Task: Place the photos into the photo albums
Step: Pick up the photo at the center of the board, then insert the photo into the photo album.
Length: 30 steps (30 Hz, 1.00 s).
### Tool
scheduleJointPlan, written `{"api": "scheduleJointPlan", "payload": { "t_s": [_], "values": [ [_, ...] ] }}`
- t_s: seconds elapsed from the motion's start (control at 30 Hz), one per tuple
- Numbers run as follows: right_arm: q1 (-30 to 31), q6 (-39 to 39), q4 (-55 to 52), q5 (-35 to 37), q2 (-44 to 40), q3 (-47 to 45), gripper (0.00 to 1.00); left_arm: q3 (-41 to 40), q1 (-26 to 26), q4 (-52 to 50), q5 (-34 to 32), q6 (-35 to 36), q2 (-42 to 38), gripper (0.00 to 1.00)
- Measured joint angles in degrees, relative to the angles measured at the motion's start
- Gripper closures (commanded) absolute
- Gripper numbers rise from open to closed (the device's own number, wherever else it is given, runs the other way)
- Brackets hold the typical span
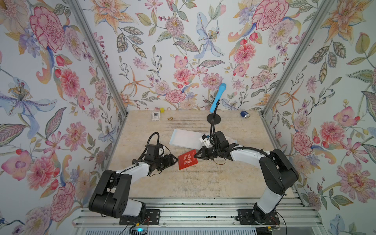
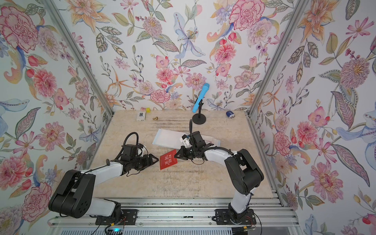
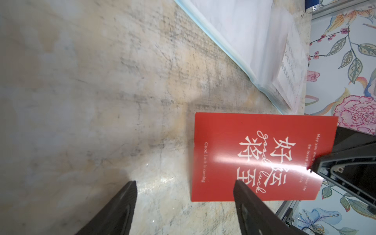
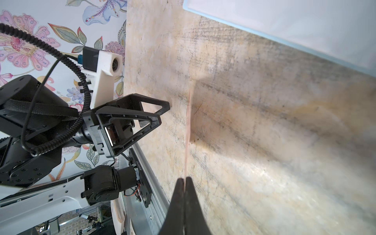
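Observation:
A red photo [image 1: 188, 159] [image 2: 168, 162] with white Chinese lettering hangs just above the table's middle. My right gripper [image 1: 195, 156] [image 2: 176, 155] is shut on its right edge. The right wrist view shows this photo edge-on [image 4: 188, 132], running out from the closed fingertips of the right gripper [image 4: 184, 180]. My left gripper [image 1: 176, 159] [image 2: 157, 159] [image 3: 184, 183] stands open at the photo's [image 3: 254, 154] left edge, holding nothing. The pale blue photo album [image 1: 185, 138] [image 2: 168, 138] [image 3: 244, 40] lies flat behind both grippers. A pale printed card [image 3: 289, 67] shows at its right end.
A blue microphone [image 1: 218, 97] on a black stand [image 1: 214, 118] rises at the back, right of centre. Along the back edge lie a small white box [image 1: 155, 116], a yellow cube [image 1: 162, 110], a brass piece [image 1: 169, 118] and a blue can [image 1: 244, 114].

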Motion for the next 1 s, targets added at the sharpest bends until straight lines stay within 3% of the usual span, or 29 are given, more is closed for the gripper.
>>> {"api": "scheduleJointPlan", "payload": {
  "t_s": [0.5,0.77,1.0],
  "values": [
    [-10.4,-2.4,-0.9,0.0,-8.7,-0.2,1.0,9.9,2.2,-0.2,-2.6,0.0,-0.3,0.21],
    [-18.4,-3.3,-1.5,0.0,-11.5,-1.9,0.99,14.1,3.0,0.5,-2.8,0.0,3.5,0.2],
    [-21.7,-4.0,-1.8,1.9,-11.6,-3.9,0.99,19.7,3.5,1.2,-2.8,1.4,9.6,0.21]
  ]
}}
